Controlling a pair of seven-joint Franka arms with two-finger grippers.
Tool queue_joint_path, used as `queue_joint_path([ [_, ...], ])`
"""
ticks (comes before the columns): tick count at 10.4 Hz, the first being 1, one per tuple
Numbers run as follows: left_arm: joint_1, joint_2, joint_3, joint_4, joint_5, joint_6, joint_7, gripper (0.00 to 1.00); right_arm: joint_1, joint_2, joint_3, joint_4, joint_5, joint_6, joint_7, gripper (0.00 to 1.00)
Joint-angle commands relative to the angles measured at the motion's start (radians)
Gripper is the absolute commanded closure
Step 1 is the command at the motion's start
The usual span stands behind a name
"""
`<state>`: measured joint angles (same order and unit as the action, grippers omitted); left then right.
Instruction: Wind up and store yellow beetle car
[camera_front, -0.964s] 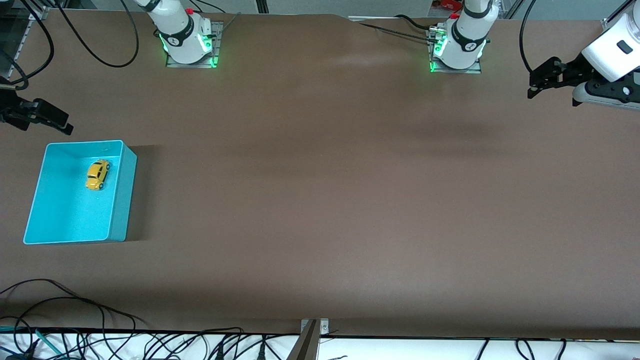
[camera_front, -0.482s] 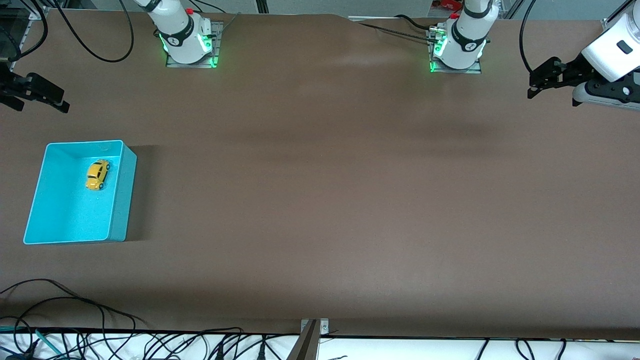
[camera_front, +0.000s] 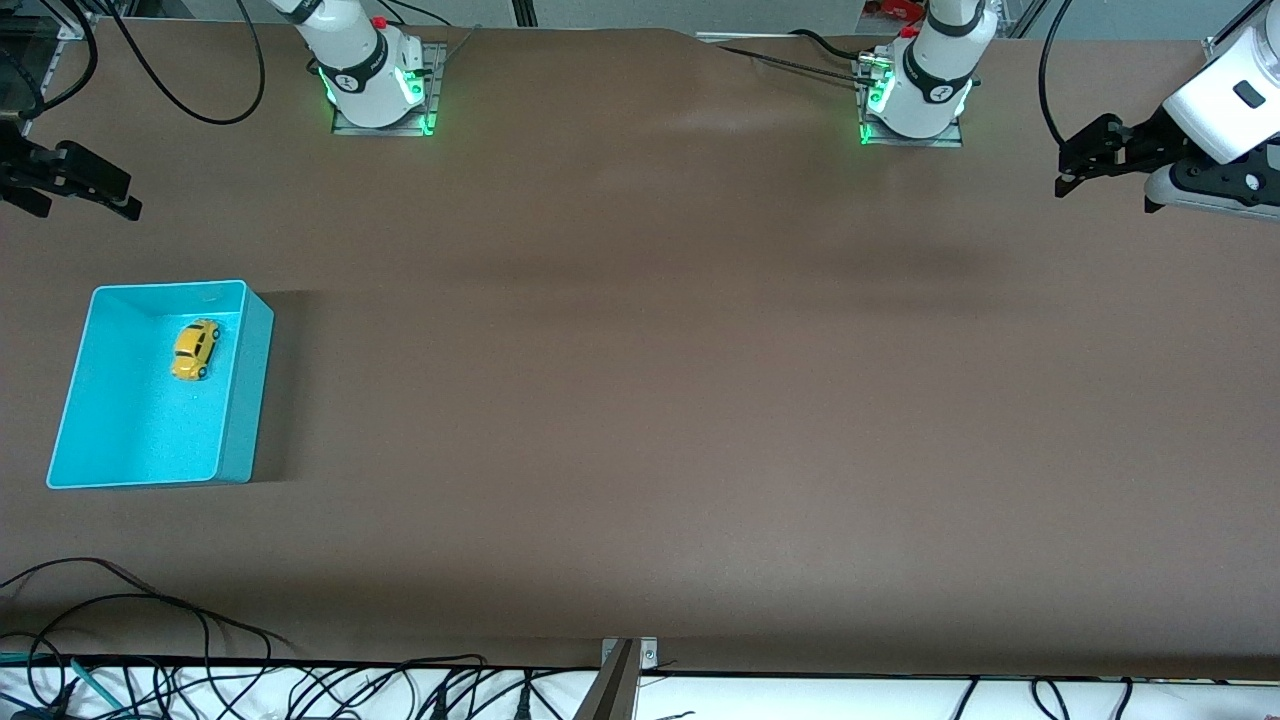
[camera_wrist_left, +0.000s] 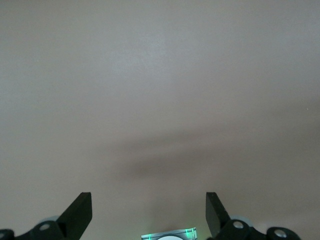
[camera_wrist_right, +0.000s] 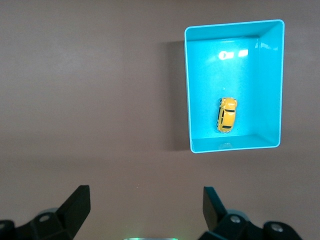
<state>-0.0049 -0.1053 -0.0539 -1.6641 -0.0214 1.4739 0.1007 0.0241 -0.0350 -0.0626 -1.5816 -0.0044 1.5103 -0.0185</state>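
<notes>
The yellow beetle car sits on its wheels inside the turquoise bin, on the bin's floor in the part farther from the front camera and close to the wall that faces the table's middle; the right wrist view shows the same car with its dark windows, near 1 short wall of the bin. The bin rests on the brown table at the right arm's end. The right gripper hangs in the air over bare table at that end, apart from the bin, its 2 fingers spread wide and holding nothing. The left gripper waits over the table at the left arm's end, fingers likewise apart and empty. Each arm's base carries a small round black-and-white badge (too small to read), and green lights glow at both bases.
</notes>
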Motion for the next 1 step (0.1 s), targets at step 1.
queue_joint_path([
  [1,0.0,0.013,0.0,0.03,-0.017,-0.021,-0.009,0.0,-0.026,-0.02,0.02,-0.009,0.012,-0.025,-0.017,0.0],
])
